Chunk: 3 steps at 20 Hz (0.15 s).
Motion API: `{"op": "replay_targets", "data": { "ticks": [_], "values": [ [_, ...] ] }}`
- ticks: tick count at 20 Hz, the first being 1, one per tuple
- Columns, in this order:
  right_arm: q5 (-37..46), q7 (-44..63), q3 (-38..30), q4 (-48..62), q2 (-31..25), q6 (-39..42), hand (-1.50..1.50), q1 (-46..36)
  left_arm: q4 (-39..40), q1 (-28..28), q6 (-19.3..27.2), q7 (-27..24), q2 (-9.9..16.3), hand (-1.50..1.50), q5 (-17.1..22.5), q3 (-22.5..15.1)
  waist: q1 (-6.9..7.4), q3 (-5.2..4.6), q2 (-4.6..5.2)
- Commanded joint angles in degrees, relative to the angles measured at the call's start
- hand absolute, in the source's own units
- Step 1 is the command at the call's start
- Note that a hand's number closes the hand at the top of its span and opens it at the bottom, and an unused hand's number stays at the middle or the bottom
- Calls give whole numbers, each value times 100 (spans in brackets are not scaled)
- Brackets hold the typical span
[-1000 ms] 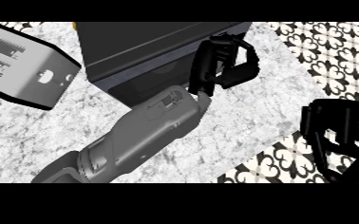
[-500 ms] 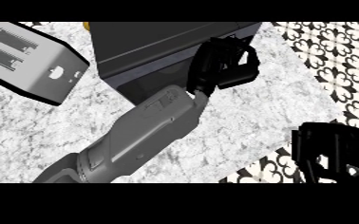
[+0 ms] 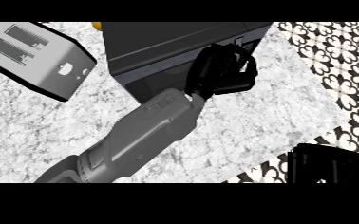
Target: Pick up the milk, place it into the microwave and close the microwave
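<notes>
Dark grey box-shaped microwave (image 3: 168,45): stands at the far middle of the speckled white marble counter (image 3: 259,109), door side facing near; shut or ajar, cannot tell. Left hand (image 3: 223,71): black, on a grey forearm (image 3: 136,140) rising from the near left; fingers curled against the microwave's near right corner; what they hold, if anything, cannot be told. Right hand (image 3: 324,163): black, at the near right edge, well apart from the microwave; finger state cannot be told. Silver two-slot toaster (image 3: 38,57): far left, beside the microwave. Milk: nowhere visible.
</notes>
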Motion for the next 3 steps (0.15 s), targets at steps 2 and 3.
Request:
{"op": "replay_targets", "data": {
  "ticks": [2,3],
  "values": [
    [163,-1,102,-399,94,-188,150,325,878,710,-105,-202,205,150,384,467,180,-55,49],
    [197,1,145,-489,139,-235,150,362,898,738,-164,-242,180,150,395,422,177,-57,57]
  ]
}}
